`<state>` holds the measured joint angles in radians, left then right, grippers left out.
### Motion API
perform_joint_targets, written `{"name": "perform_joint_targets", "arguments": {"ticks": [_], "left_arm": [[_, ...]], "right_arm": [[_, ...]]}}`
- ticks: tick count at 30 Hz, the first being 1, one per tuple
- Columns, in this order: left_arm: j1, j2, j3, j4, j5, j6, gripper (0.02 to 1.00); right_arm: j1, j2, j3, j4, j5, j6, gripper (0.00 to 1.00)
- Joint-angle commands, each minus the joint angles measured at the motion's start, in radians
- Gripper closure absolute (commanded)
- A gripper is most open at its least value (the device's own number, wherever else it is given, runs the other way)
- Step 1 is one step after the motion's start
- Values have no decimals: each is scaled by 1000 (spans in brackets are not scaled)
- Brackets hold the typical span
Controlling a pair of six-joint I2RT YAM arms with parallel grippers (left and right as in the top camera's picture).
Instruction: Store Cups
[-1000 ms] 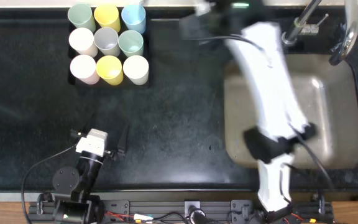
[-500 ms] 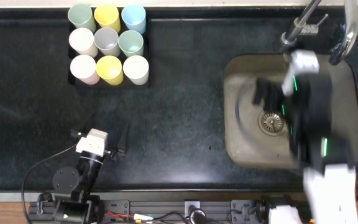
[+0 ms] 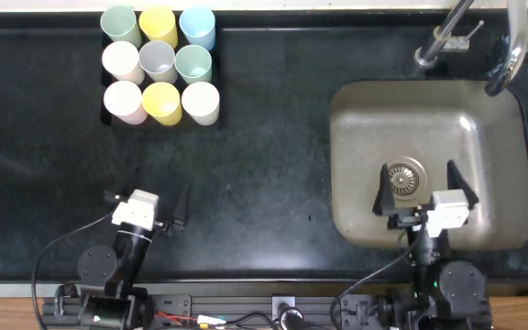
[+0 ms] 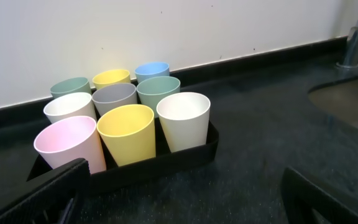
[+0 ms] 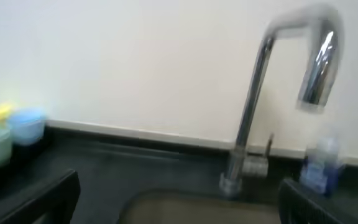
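Several pastel cups (image 3: pixel 159 64) stand upright in a black tray (image 3: pixel 159 126) at the counter's far left. The left wrist view shows these cups (image 4: pixel 126 124) packed in the tray (image 4: pixel 185 155), well ahead of my left gripper (image 4: pixel 185 208). My left gripper (image 3: pixel 148 202) rests open and empty near the front edge, far short of the tray. My right gripper (image 3: pixel 420 188) sits open and empty over the front part of the sink (image 3: pixel 484 110). In the right wrist view, my right gripper (image 5: pixel 179 208) faces the faucet (image 5: pixel 253 112), with a few cups (image 5: pixel 5 134) far off to the side.
The steel sink, with a drain (image 3: pixel 404 177), takes up the right side, and a faucet (image 3: pixel 447 32) stands behind it. A small bottle (image 5: pixel 319 165) stands by the faucet. Dark counter (image 3: pixel 264 165) lies between tray and sink.
The right arm has pulled back from the far counter near the tray, across the sink, down to its base. The left arm and the cups have not moved.
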<state>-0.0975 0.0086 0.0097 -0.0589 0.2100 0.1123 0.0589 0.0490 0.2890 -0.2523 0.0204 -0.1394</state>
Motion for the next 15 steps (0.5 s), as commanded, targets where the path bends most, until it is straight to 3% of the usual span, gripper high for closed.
{"name": "perform_joint_targets", "arguments": {"ticks": [1, 4, 6, 8, 11, 15], "left_arm": [[5, -6, -2, -2, 14, 11, 20], [5, -6, -2, -2, 14, 11, 18], [5, -6, -2, -2, 14, 11, 18], [5, -6, -2, -2, 14, 11, 18], [5, -6, -2, -2, 14, 11, 18], [5, -6, -2, -2, 14, 11, 18]], "right_arm": [[-4, -7, -179, 299, 55, -114, 5], [-9, -7, -283, 488, 143, -178, 3], [-11, -7, -284, 486, 162, -179, 3], [-13, -7, -284, 452, 160, -179, 3], [-13, -7, -284, 201, 160, -179, 5], [-13, 15, -284, 187, 126, -175, 3]]}}
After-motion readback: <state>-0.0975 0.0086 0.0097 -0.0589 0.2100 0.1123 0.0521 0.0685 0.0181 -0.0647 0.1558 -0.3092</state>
